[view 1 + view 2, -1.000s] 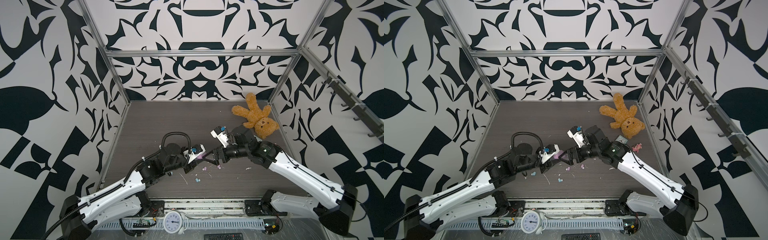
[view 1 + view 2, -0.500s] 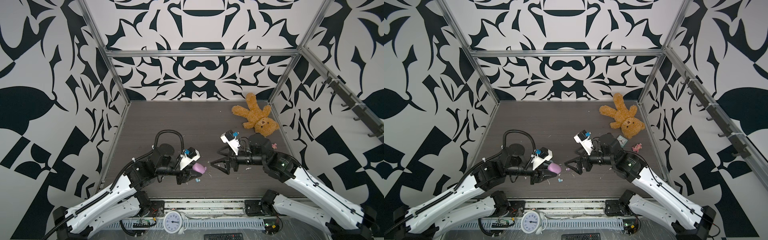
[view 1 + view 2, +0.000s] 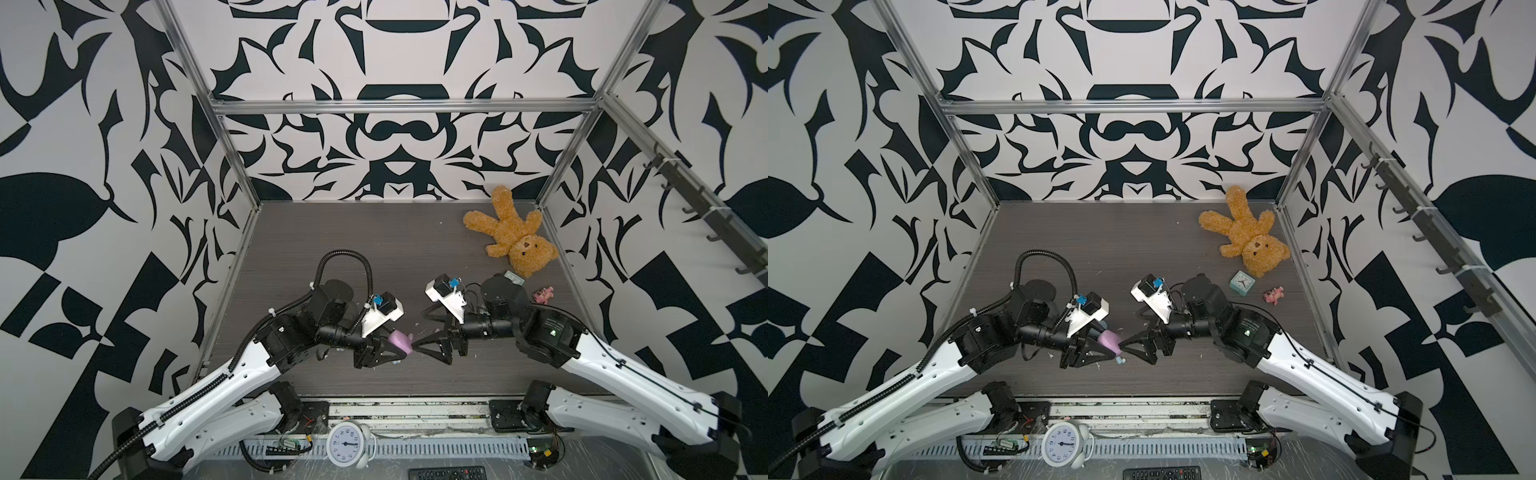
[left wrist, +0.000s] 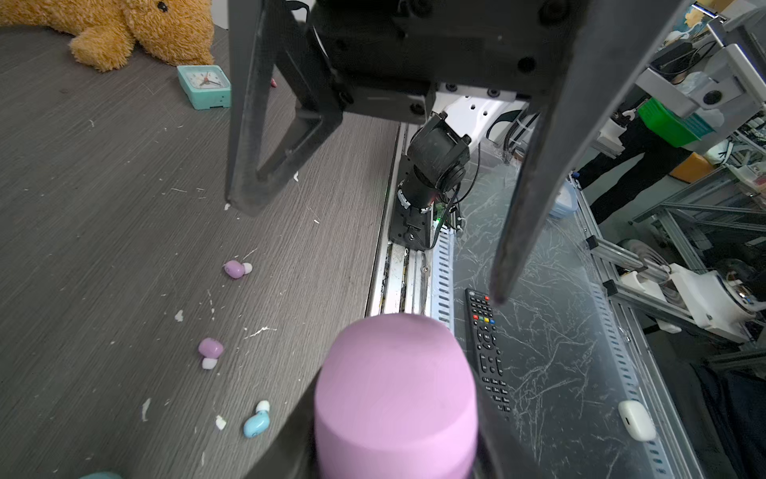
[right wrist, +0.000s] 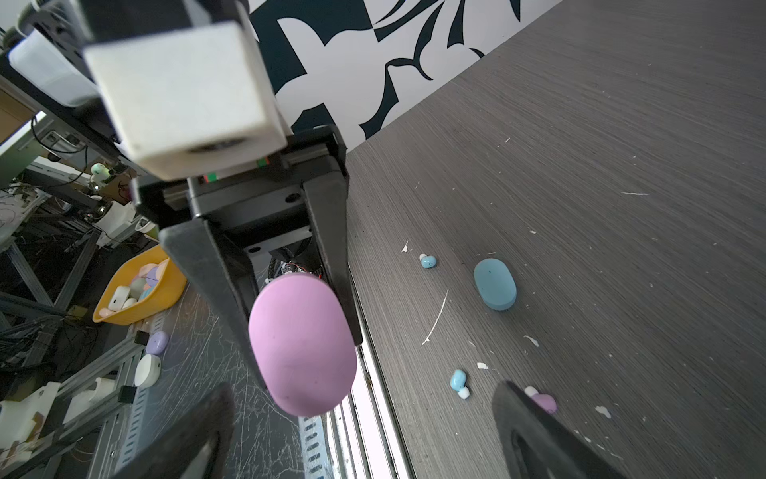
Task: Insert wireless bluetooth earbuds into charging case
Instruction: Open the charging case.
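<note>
— where's the left hand?
— i've got my left hand [image 3: 395, 351] clamped on the pink charging case [image 5: 302, 344], a finger on each long side, with the case held up off the bench [image 3: 374, 232]. the blue case [image 5: 495, 284] lies flat on the bench near it.
— and the earbuds?
— all loose on the bench under the two hands, among white flecks [image 4: 259, 331]. my left wrist view gives me a pink earbud [image 4: 234, 268], a second pink earbud [image 4: 210, 347] and a blue earbud [image 4: 257, 423]. the right wrist view shows the other blue earbud [image 5: 428, 261] near the blue case.
— right hand?
— my right hand [image 3: 419, 331] points at the pink case, almost tip to tip, fingers spread wide with nothing between them. further right sit the mint clock [image 3: 1242, 283], the teddy bear [image 3: 515, 237] and a small pink toy [image 3: 543, 294].
</note>
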